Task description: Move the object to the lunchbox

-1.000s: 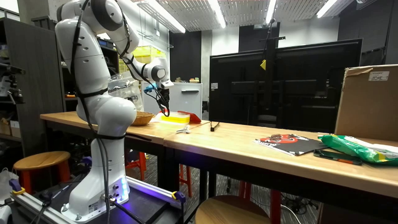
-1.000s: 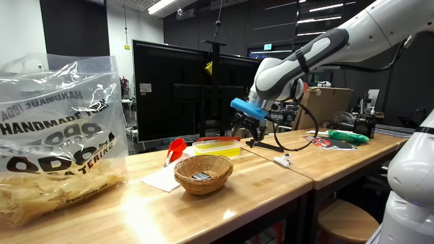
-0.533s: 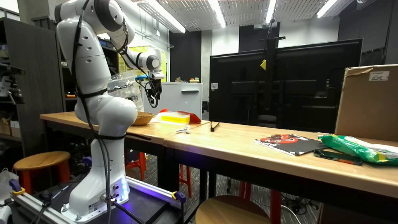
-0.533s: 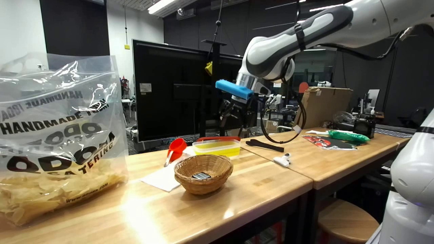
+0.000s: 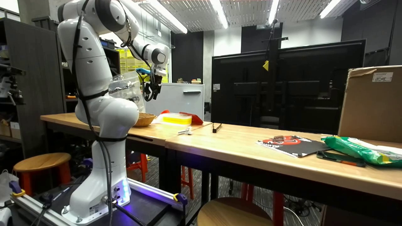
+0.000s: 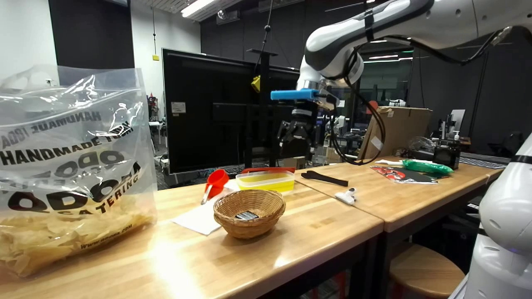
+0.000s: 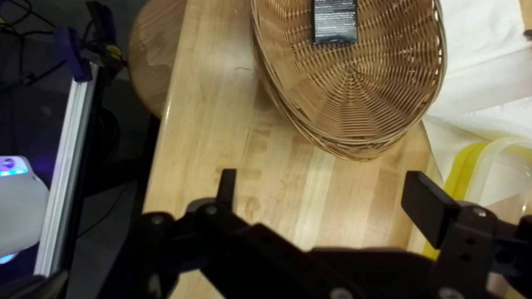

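We are watching the gripper (image 7: 326, 197) hang well above the tabletop (image 7: 216, 104), its fingers (image 7: 428, 207) spread wide, with one of them blocking part of the single lunchbox (image 7: 467, 174) sitting below it in the wrist view. Lower than the gripper too, we are counting one dark packet (image 7: 335, 20) lying inside a wicker basket (image 7: 365, 91), whose wall is standing around it; whether one basket or two are nesting there, we cannot tell. In an exterior view we are finding, all lower than the gripper, one red scoop (image 6: 217, 178), one white clip (image 6: 346, 196) and one black strip (image 6: 324, 178).
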You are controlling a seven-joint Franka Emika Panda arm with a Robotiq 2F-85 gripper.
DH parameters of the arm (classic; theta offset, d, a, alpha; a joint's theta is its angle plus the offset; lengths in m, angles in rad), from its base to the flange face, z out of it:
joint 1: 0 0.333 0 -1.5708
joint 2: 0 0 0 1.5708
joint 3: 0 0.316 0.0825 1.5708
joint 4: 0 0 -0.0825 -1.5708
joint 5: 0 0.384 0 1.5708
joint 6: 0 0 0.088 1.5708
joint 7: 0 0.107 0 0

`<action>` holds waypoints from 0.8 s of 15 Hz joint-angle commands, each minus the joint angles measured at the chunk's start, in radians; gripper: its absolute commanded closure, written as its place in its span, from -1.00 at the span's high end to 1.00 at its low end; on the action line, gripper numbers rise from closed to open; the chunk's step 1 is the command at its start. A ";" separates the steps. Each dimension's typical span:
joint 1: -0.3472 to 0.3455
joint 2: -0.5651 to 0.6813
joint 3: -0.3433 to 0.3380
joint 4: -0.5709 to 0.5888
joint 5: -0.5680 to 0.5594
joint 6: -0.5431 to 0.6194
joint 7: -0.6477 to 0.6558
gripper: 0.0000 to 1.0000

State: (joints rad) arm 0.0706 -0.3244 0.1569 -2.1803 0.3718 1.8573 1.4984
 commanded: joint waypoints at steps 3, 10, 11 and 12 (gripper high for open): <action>-0.028 -0.028 -0.015 -0.035 -0.010 -0.015 0.043 1.00; -0.068 -0.032 -0.035 -0.140 -0.013 0.054 0.074 1.00; -0.074 -0.036 -0.035 -0.151 -0.019 0.053 0.093 1.00; -0.080 -0.039 -0.034 -0.159 -0.027 0.058 0.111 1.00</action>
State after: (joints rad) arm 0.0026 -0.3265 0.1235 -2.3001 0.3653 1.9021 1.5470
